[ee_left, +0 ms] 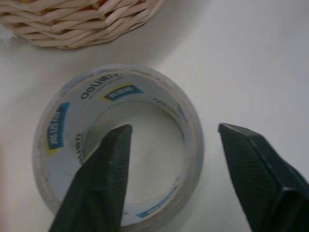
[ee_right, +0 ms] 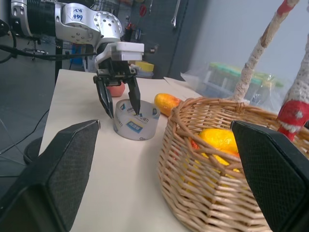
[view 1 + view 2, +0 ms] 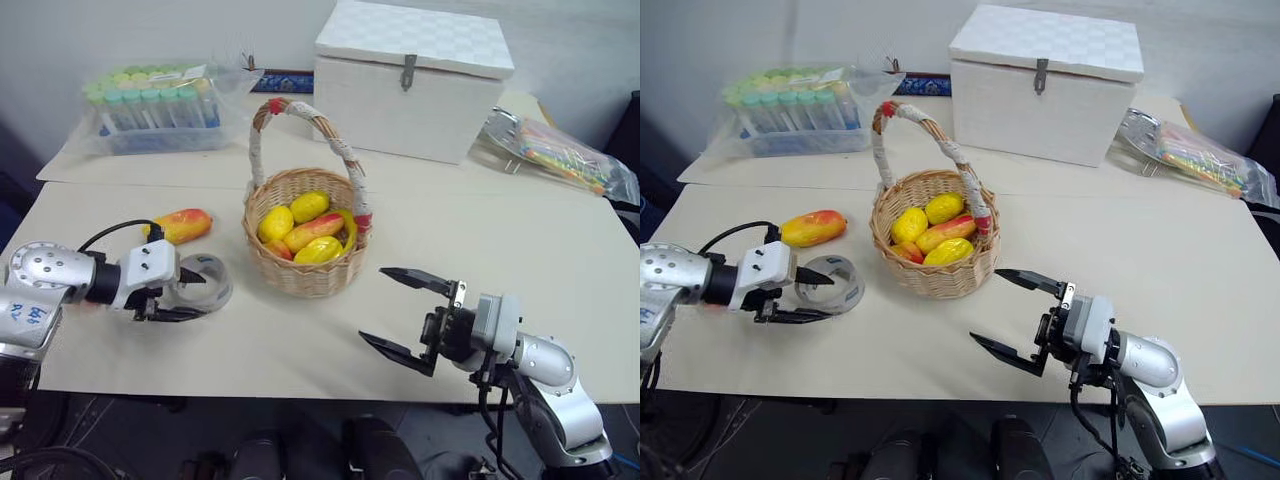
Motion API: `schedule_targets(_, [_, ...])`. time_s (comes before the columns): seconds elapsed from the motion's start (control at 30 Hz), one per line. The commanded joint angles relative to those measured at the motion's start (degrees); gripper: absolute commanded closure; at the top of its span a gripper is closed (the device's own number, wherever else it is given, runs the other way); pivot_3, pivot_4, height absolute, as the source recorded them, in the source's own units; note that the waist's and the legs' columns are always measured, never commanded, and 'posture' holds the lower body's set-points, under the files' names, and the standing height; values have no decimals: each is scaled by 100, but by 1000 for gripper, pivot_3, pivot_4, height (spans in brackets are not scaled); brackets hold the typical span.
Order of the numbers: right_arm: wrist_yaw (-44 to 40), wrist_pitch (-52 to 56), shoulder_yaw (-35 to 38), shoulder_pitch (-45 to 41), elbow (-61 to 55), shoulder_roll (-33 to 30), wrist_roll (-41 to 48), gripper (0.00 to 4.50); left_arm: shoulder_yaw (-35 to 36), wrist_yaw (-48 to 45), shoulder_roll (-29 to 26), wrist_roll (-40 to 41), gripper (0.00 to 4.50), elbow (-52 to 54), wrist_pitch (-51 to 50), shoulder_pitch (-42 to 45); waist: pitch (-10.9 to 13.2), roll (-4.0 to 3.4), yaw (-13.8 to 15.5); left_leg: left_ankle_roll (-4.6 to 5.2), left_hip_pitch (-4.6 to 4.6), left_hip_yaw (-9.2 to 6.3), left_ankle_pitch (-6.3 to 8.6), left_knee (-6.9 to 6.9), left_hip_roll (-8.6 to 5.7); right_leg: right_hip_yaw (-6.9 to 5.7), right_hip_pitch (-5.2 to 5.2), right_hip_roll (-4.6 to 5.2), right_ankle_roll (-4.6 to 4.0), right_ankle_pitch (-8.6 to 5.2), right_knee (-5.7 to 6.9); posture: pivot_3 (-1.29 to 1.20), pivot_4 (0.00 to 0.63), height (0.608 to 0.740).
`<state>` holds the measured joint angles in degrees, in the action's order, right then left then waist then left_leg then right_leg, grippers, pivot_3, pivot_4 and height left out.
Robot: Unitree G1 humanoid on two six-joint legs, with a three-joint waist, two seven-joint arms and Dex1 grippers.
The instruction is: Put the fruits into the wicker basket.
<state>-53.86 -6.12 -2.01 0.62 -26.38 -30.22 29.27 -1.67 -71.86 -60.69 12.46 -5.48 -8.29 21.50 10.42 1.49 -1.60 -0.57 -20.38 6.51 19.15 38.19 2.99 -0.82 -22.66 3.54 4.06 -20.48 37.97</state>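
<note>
The wicker basket (image 3: 300,270) stands mid-table with several yellow and red-yellow fruits inside. A yellow-orange mango (image 3: 180,225) lies on the table to its left. In the right wrist view a pink-red peach (image 2: 116,90) sits on the table just behind my left gripper. My left gripper (image 3: 200,296) is open over a clear tape roll (image 1: 116,92). One finger (image 1: 108,169) hangs over the roll's hole and the other outside its wall. My right gripper (image 3: 372,303) is wide open and empty, right of the basket near the front edge, pointing left.
A white box (image 3: 410,80) stands at the back behind the basket. A bag of capped tubes (image 3: 150,105) lies at the back left and a plastic bag of coloured items (image 3: 560,150) at the back right. The table's front edge (image 3: 300,385) is close.
</note>
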Motion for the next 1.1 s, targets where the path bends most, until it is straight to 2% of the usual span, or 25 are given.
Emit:
schedule_targets(0.03, [62, 22, 34, -84, -14, 57, 9, 0, 96, -167, 9, 99, 2632, 109, 34, -20, 0, 0, -4, 0, 0, 0, 0, -1, 0, 0, 0, 0, 0, 0, 0, 0, 150, 740])
schedule_targets(0.13, [48, 84, 48, -130, -10, 54, 59, 0, 269, -371, -111, 288, 3483, 264, -124, -233, 0, 0, -11, 0, 0, 0, 2, -1, 3, 0, -1, 0, 0, 0, 0, 0, 150, 740])
schedule_targets(0.23, [-1, 234, 66, -212, -18, 22, 200, 0, 814, -550, -316, 714, 4364, 430, -454, -709, 0, 0, -43, -2, 0, 4, 3, -3, 9, 3, -4, -2, 0, 0, 0, 0, 150, 740])
schedule_targets(0.27, [-19, 279, 74, -253, -18, 9, 235, 0, 1122, -492, -274, 966, 4456, 496, -657, -808, 1, -1, -40, -2, 0, 3, 3, -3, 12, 2, -4, -2, 0, 0, 0, 0, 150, 740])
schedule_targets(0.33, [-59, 385, 98, -325, -25, -18, 325, 0, 1733, -176, -164, 1410, 4456, 573, -1162, -860, 1, -2, -24, -2, 0, 3, 3, -2, 12, 3, -4, -2, 0, 0, 0, 0, 150, 740])
schedule_targets(0.43, [-213, 455, 112, -392, -66, -101, 405, 0, 2700, 844, 33, 1756, 4456, 459, -1820, -538, 2, 1, 7, -1, -2, -5, 3, 4, 13, -1, -1, 0, 0, 0, 1, 0, 150, 740])
schedule_targets(0.6, [-16, 665, 71, -549, -294, 2, 549, 0, 3710, 2720, -68, 935, 4456, -788, -1764, -316, 1, 2, -33, 0, 1, -15, 4, 1, 5, -11, 6, 4, 1, 0, 1, 0, 150, 740])
schedule_targets(0.7, [146, 780, -24, -686, -415, 133, 583, 0, 4275, 3738, 31, 924, 4456, -1727, -1975, -78, 1, 2, -101, -5, 5, -4, 3, -9, 11, -6, -4, -2, 0, 0, 4, 0, 150, 740])
schedule_targets(0.87, [270, 879, -85, -779, -456, 284, 509, 0, 4310, 4197, 120, 631, 4456, -2897, -1400, -403, -4, 11, -69, -4, 3, -6, 5, -7, 12, -13, -5, 5, 0, 0, 4, 0, 150, 740])
schedule_targets(1.1, [267, 882, -4, -667, -434, 235, 430, 0, 4118, 4535, 225, 643, 4456, -3582, -1422, -131, -53, 107, 30, -2, -5, -29, 9, 0, 7, -40, 5, 20, 0, 0, -1, 0, 150, 740])
